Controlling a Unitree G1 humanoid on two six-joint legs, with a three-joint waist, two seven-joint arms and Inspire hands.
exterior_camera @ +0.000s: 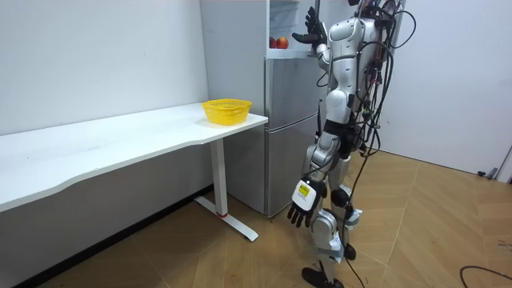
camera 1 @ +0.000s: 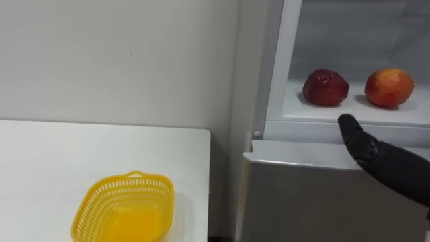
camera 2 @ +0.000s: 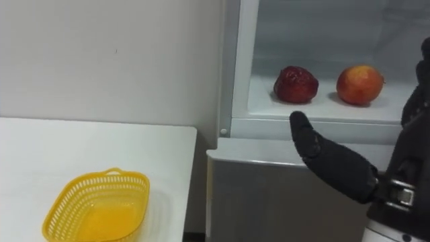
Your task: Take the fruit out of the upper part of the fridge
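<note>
While the left hand (exterior_camera: 302, 206) hangs loose, the right hand (camera 2: 329, 161) is held out in front of the fridge shelf (camera 1: 302, 111) — fingers straight, empty

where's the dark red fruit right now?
The dark red fruit sits on the upper fridge shelf, left of the orange-red fruit and apart from it; the right hand hovers in front of the shelf.

A sparse room set up as a kitchen corner
We see a silver fridge (exterior_camera: 288, 128), a long white table (exterior_camera: 104, 144) beside it, plain white walls (exterior_camera: 96, 56) and wood-plank floor (exterior_camera: 432, 232).
</note>
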